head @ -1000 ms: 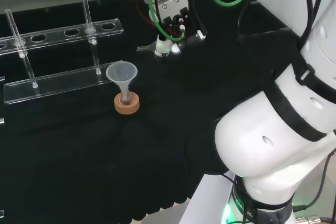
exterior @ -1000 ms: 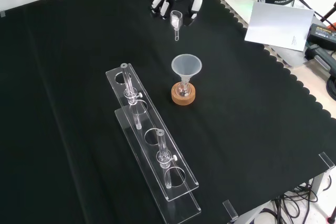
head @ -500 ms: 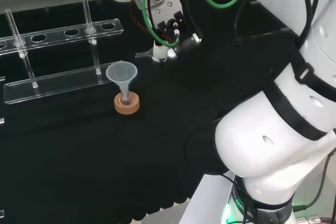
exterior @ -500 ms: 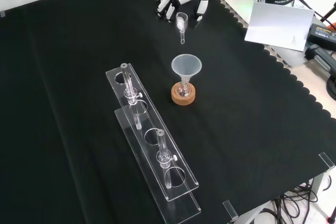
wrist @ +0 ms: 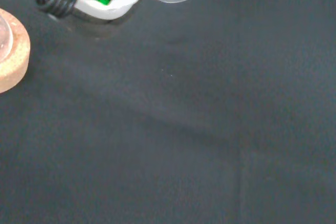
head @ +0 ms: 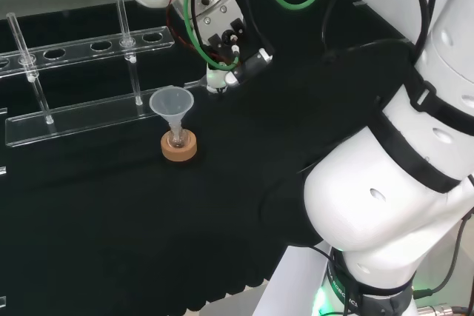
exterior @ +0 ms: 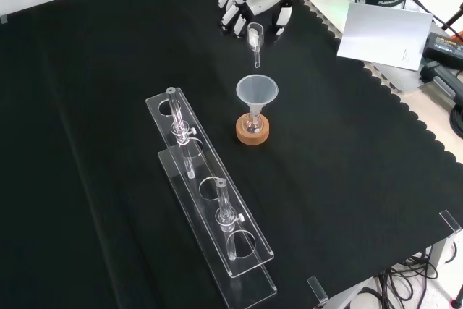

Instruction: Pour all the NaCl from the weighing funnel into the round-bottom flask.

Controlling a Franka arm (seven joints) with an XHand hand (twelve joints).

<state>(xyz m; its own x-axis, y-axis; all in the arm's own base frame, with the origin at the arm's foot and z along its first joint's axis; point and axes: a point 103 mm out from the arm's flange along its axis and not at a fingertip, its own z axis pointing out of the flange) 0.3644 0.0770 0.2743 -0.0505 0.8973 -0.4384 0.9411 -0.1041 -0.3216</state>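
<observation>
Here the tabletop (exterior: 376,179) under its black cloth carries a clear plastic rack (exterior: 210,208), which lies to the left of the cork ring (exterior: 253,131) in the front view and behind it in the head view. Two thin glass tubes stand in the rack. On the cork ring sits the small flask (exterior: 253,121), and a wide plastic funnel (exterior: 257,92) is set in its neck, mouth up. Off the cloth's far right corner in the front view lie a white sheet (exterior: 383,34) and some cables.

The hand (exterior: 257,1) comes in from the top of the front view, its fingers (exterior: 235,19) curled round and pinching the small weighing funnel (exterior: 255,37), whose narrow spout points down toward the wide funnel's mouth, just above its far rim and not touching it. Nothing stands between the spout and that mouth. In the head view the hand (head: 222,42) sits just right of the wide funnel (head: 171,103), close beside the rack. The wrist view catches an edge of the cork ring (wrist: 11,56).

Compared with a second ago, the hand has moved nearer the wide funnel, closing most of the gap. The flask, ring and rack have not shifted.
</observation>
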